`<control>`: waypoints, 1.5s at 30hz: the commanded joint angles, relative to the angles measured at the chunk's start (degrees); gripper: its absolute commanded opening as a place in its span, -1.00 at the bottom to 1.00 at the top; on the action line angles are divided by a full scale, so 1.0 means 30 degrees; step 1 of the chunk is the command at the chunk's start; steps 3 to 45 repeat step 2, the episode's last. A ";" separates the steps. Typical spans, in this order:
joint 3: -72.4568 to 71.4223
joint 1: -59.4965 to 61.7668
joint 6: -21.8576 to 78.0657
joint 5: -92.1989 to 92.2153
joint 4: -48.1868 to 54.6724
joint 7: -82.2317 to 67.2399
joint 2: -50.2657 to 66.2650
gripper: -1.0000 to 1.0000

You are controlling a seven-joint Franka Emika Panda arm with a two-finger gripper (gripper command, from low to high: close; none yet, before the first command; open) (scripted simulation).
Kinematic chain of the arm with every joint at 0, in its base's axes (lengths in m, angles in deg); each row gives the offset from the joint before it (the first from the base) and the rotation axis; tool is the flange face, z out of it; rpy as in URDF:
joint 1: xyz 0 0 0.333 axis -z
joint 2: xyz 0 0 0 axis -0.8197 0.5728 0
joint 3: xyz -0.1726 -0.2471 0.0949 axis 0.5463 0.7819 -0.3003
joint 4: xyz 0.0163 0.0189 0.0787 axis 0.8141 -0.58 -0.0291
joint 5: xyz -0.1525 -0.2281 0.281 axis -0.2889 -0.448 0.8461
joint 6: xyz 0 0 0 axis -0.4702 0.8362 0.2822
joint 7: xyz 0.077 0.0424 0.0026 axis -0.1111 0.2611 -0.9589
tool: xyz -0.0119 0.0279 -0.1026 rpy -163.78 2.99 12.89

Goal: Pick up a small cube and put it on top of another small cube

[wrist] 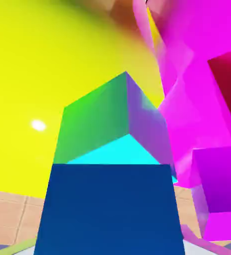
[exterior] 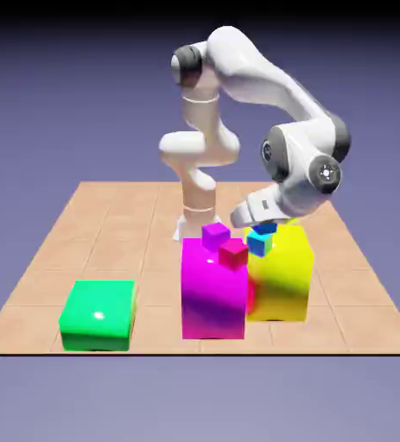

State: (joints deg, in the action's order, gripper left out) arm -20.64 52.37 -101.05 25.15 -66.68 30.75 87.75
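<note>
Dark-blue small cube point(wrist: 110, 209) between fingertips, hand point(exterior: 257, 221) closed on it. Just beyond and below hand: cyan twin point(exterior: 260, 243), corner toward held cube's far side, whether touching unclear. Farther out: yellow block point(exterior: 282, 280), magenta block point(exterior: 213, 298).

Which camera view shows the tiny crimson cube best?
The exterior view: there the crimson cube appears complete in outline, seen against the top front of the tall magenta block. The hand view shows only a dark red part of it, cut off by the picture's right edge.
</note>
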 commanded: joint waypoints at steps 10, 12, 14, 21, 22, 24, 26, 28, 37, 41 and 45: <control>-0.0009 -0.0054 0.0496 -0.0029 0.0691 0.0036 0.0205 1.00; -0.0009 -0.0054 0.0496 -0.0029 0.0691 0.0036 0.0205 1.00; -0.0009 -0.0054 0.0496 -0.0029 0.0691 0.0036 0.0205 1.00; -0.0009 -0.0054 0.0496 -0.0029 0.0691 0.0036 0.0205 1.00; -0.0009 -0.0054 0.0496 -0.0029 0.0691 0.0036 0.0205 1.00; -0.0009 -0.0054 0.0496 -0.0029 0.0691 0.0036 0.0205 1.00; -0.0009 -0.0054 0.0496 -0.0029 0.0691 0.0036 0.0205 1.00; -0.0009 -0.0054 0.0496 -0.0029 0.0691 0.0036 0.0205 1.00; -0.0009 -0.0054 0.0496 -0.0029 0.0691 0.0036 0.0205 1.00; -0.0009 -0.0054 0.0496 -0.0029 0.0691 0.0036 0.0205 1.00; -0.0009 -0.0054 0.0496 -0.0029 0.0691 0.0036 0.0205 1.00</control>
